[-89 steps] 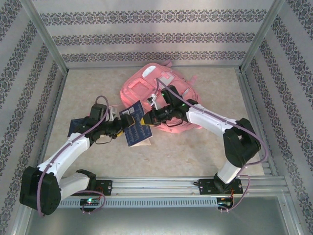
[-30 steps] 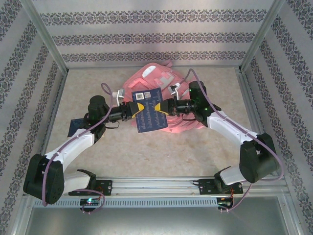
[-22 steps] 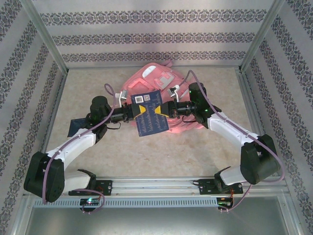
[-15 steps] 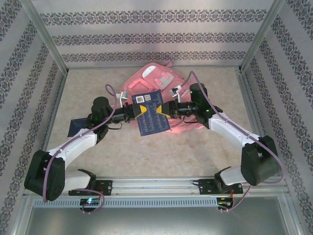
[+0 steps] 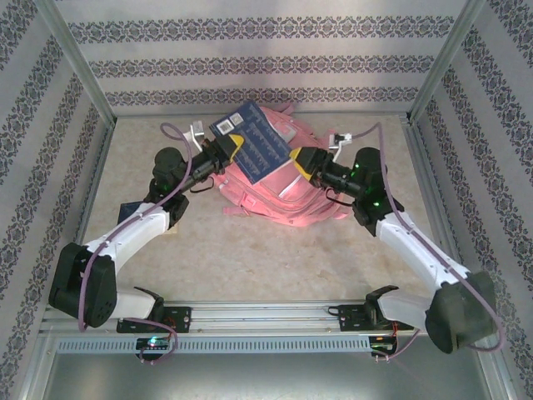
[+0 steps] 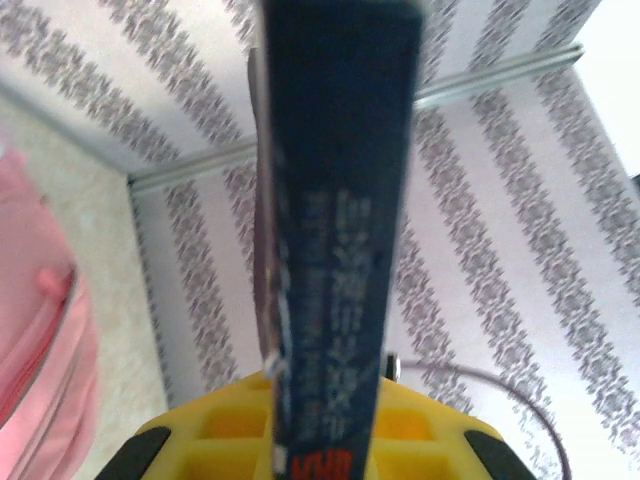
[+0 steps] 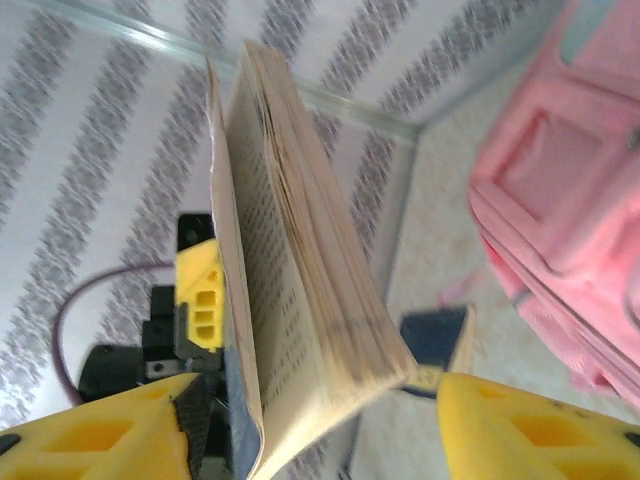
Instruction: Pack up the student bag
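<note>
Two dark blue books, one student bag and two grippers are here: the flat book lies on the table well left of the bag, and the raised book is tilted in the air over the bag's far left part. The bag lies on the far middle of a beige speckled table, closed in by walls of striped patterned paper and metal posts. Just left of the bag, the left gripper pinches the raised book's edge, while at the bag's right the right gripper has its yellow fingers spread on either side of that book's free corner, not clamping it.
</note>
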Motion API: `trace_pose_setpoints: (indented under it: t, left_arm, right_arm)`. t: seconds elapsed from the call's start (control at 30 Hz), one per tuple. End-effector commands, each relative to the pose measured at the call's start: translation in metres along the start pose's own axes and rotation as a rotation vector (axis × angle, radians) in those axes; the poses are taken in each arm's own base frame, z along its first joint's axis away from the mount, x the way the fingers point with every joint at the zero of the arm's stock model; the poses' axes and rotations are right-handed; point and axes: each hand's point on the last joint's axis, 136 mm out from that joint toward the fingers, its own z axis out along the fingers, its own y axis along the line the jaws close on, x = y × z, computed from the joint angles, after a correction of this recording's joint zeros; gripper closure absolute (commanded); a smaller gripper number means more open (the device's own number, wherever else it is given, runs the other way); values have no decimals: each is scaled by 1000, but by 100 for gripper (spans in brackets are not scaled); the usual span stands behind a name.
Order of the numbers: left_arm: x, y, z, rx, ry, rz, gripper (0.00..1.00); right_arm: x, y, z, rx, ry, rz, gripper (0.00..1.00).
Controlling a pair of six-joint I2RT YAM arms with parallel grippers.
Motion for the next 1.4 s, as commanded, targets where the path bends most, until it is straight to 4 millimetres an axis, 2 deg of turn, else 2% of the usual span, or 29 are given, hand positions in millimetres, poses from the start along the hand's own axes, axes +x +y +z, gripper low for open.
trace_pose_setpoints:
  t: [0.0,0.17,0.23,0.47,0.63,0.83,1.07,1.17,1.23,1.27,1.37]
  left_arm:
    - [-21,-51,8,131,-114,32,100]
    - [-19,-75,25,166,-123,55,100]
    - [-19,-83,29,175,-124,66,100]
    - [-19,-100,35,201,-116,84,100]
    - [-13,-97,36,190,-95,81,100]
    - [-4,-91,40,166,-75,80,100]
    - [9,-91,51,153,-35,92,100]
    - [14,-87,54,142,-27,93,100]
    - [16,-84,55,135,-25,93,100]
    - [17,-83,55,133,-22,93,100]
    - [19,-78,57,114,-14,100,100]
  right_arm:
    - [-28,20,-15,-52,-203,7,36]
    - [-23,29,-19,-30,-273,-50,34]
    - [-23,34,-23,-44,-310,-56,31]
    - [-23,64,-27,-112,-334,-101,23]
    - [-25,71,-21,-130,-325,-98,22]
    - [-25,93,-7,-195,-309,-132,22]
    - [-29,99,14,-225,-301,-114,24]
    - [-31,99,23,-228,-302,-100,32]
    - [-34,99,26,-230,-311,-87,42]
    - [-35,99,27,-228,-311,-86,48]
    - [-39,91,24,-197,-339,-94,78]
